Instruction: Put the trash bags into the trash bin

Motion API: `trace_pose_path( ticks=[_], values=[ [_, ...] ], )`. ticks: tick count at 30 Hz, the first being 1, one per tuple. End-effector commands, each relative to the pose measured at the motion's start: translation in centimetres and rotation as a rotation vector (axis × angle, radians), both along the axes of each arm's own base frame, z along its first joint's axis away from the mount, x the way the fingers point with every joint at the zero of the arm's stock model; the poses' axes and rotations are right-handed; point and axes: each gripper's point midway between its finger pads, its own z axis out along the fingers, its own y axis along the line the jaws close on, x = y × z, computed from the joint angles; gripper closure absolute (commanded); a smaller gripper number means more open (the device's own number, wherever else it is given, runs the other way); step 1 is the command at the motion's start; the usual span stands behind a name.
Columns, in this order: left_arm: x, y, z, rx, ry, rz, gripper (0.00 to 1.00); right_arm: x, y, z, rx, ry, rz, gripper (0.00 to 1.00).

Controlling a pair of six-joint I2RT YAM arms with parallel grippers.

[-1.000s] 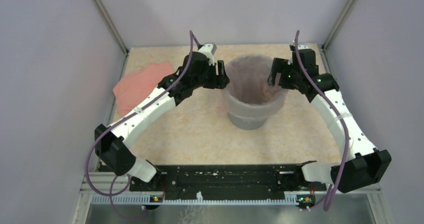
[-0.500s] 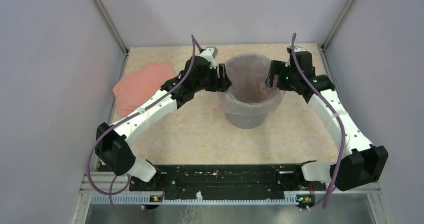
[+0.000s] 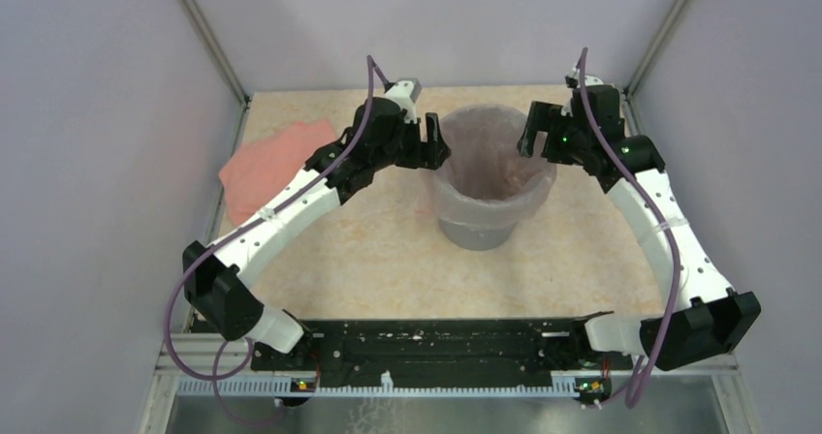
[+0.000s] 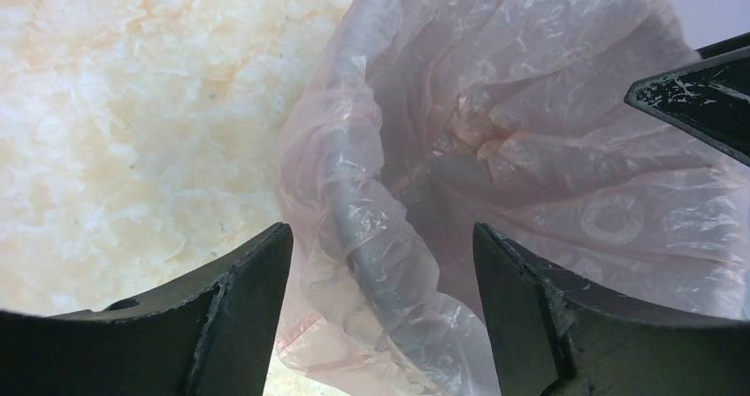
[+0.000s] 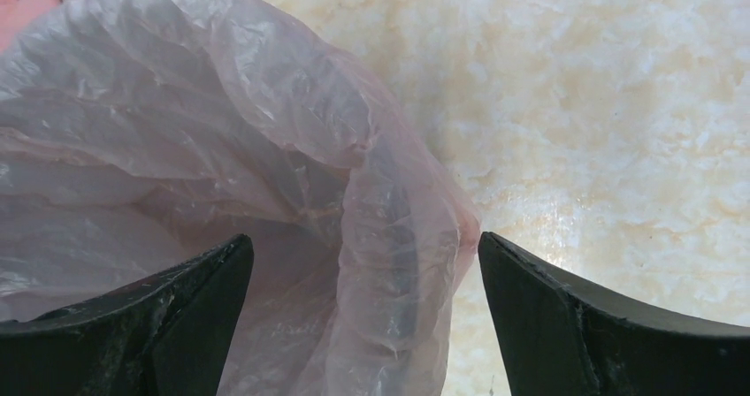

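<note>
Note that the bag (image 3: 490,163) lines the bin (image 3: 480,229), with its edge folded over the rim. The left gripper (image 4: 380,272) straddles the bin's left rim with its jaws apart. The right gripper (image 5: 367,272) does the same at the right rim. Neither clamps the film. A flat pink sheet (image 3: 271,168) lies on the desk (image 3: 368,250), left of the bin.

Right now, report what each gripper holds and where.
Nothing held: left gripper and right gripper are open, straddling the trash bag over the trash bin rim.
</note>
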Motion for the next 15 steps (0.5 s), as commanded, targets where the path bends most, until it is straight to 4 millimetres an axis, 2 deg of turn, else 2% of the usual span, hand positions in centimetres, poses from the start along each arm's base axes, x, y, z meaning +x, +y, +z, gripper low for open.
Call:
trace_pose_path(
  ticks=[1, 4, 7, 11, 15],
  values=[
    [-0.1, 0.5, 4.7, -0.03, -0.102, -0.003, 0.18, -0.4, -0.7, 3.7, 0.004, -0.078, -0.009, 0.01],
    [-0.6, 1.0, 6.2, -0.043, -0.135, -0.006, 0.16, -1.0, -0.9, 5.4, 0.006, -0.112, -0.008, 0.01],
    [-1.5, 1.6, 8.0, -0.065, -0.175, -0.013, 0.12, -2.0, -1.0, 8.0, 0.019, -0.177, 0.006, 0.01],
    [-2.9, 2.6, 9.5, -0.083, -0.208, -0.025, 0.06, -4.2, -1.0, 11.8, 0.06, -0.293, 0.037, 0.01],
    [-4.5, 3.8, 10.3, -0.093, -0.234, -0.031, 0.02, -6.4, -1.2, 13.9, 0.097, -0.391, 0.054, 0.01]
  ],
)
